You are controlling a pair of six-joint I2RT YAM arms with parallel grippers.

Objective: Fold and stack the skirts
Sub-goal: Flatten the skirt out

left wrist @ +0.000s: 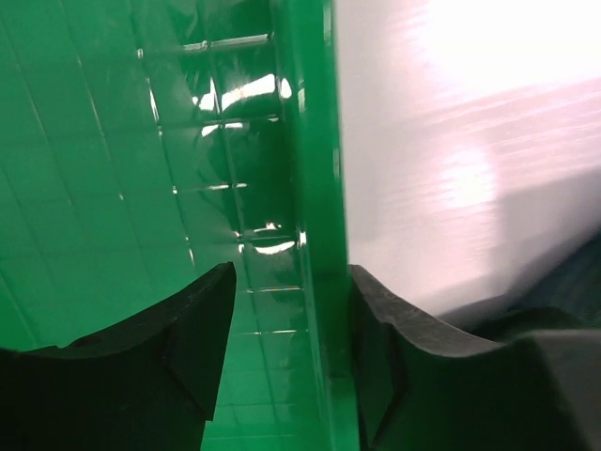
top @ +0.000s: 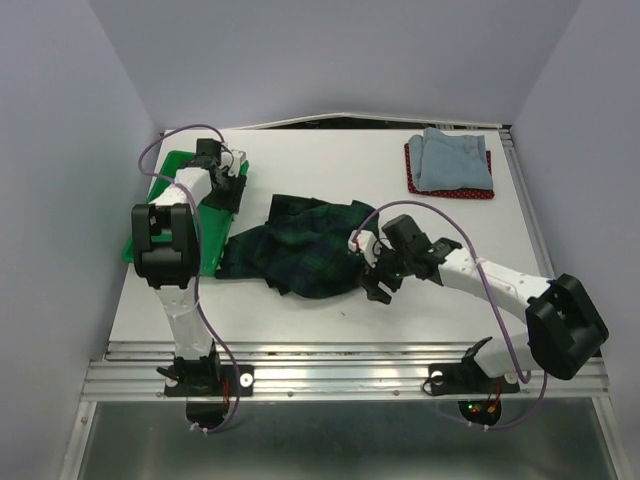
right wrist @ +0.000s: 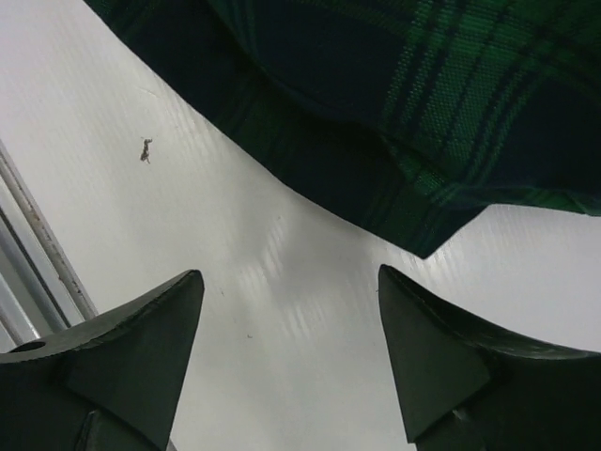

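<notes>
Top view, arm bases (top: 205, 378): sitting closest to the lens, on the near side of the plaid skirt (top: 300, 245).
Top view, plaid skirt: lying crumpled and unfolded around the middle of the table (top: 300, 320).
Top view, my left gripper (top: 232, 188): hanging over the right side of the green tray (top: 140, 240), just left of the plaid skirt. The skirt's near left corner is lying right at the tray.
Top view, my right gripper (top: 372, 283): hovering low at the plaid skirt's near right edge.
Top view, denim skirt (top: 455, 160): lying folded well beyond the plaid skirt, off to its far right, on top of the red dotted skirt (top: 450, 192).
Left wrist view, my left fingers (left wrist: 178, 357): standing apart, one on each side of the tray rim (left wrist: 315, 188), and not pinching it. Bare table is showing to the right.
Left wrist view, plaid skirt: something dark is showing at the right edge, but it is too blurred for me to tell.
Right wrist view, my right fingers (right wrist: 141, 357): spreading wide, with only bare table between them and nothing held.
Right wrist view, plaid skirt (right wrist: 394, 94): its edge is lying just past my fingertips, untouched.
</notes>
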